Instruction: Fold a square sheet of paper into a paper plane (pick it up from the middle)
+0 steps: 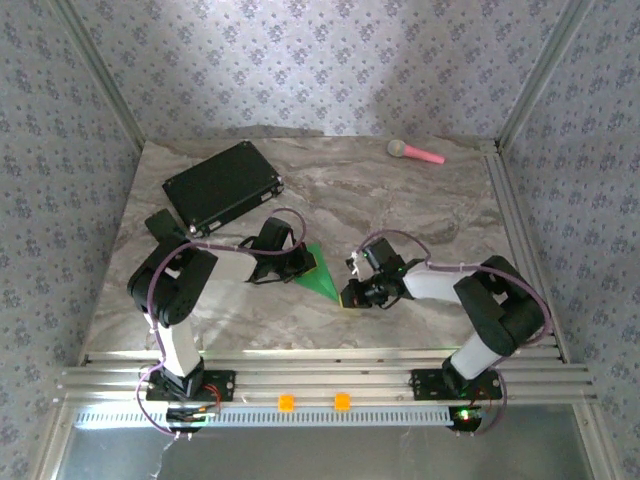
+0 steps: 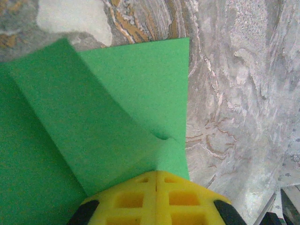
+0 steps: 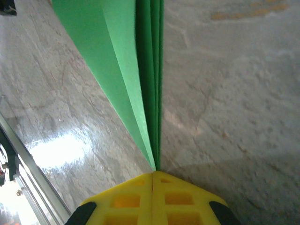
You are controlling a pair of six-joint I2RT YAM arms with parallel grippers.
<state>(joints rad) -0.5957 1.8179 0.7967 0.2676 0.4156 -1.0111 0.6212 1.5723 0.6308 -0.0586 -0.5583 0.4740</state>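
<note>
Yellow fingertips of the left tool (image 2: 155, 183) sit closest to us, pressed together and pinching the green paper (image 2: 117, 93) at its edge; ahead of that tool a folded flap lies slanted over the flatter layer, with a small pucker just beyond the tips; the marbled bench (image 2: 234, 93) shows to the tool's right. On the other wrist we see the right tool (image 3: 153, 180), also pressed together, pinching the paper where several stacked layers run straight ahead from its tips as a narrow wedge; one wider layer fans off to this tool's left. From above, we find the paper as a pointed triangle between the two tools, each holding an opposite end. Well beyond the left tool lies a black case (image 1: 222, 185); far beyond the right tool lies a pink-handled toy (image 1: 415, 152).
</note>
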